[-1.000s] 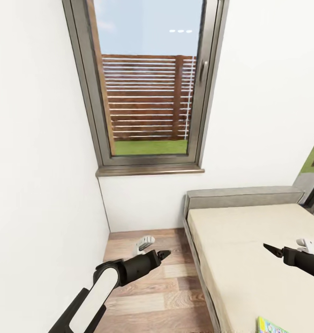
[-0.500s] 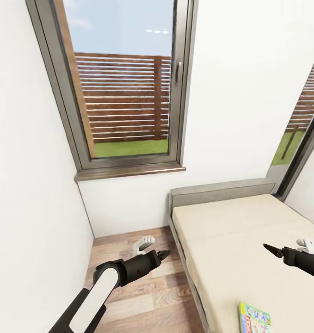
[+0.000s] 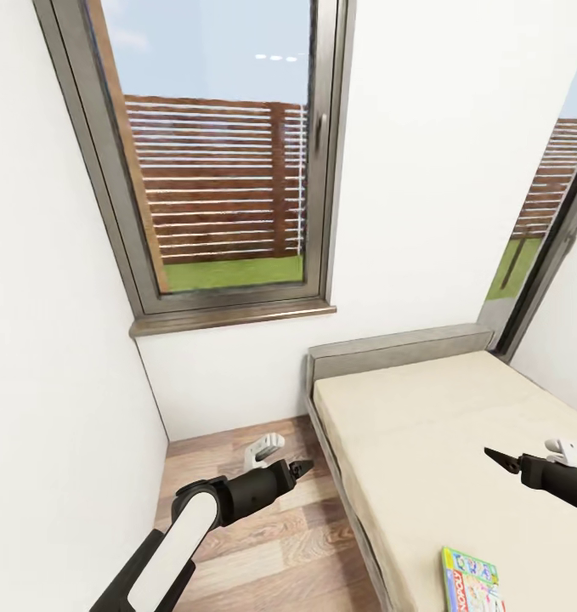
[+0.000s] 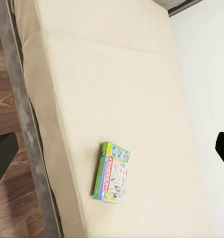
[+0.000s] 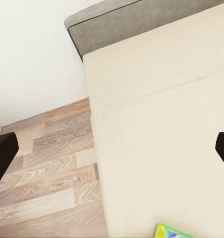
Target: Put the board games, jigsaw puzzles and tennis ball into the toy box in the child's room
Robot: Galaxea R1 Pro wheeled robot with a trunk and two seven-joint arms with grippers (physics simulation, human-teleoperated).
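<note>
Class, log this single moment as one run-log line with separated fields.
phase: approaching bed | board game lying flat on mattress | left gripper: empty, over floor | right gripper: empty, over bed

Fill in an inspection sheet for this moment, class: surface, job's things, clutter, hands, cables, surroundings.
Surface: bed, bare cream mattress, grey frame.
Job's things: one board game lying flat on the mattress, near the edge beside the floor.
Clutter: none seen.
Hands: left hand over the floor, right hand over the bed; both empty, fingers apart in wrist views.
Cables: nothing seen.
Surroundings: white walls, window showing fence and grass.
</note>
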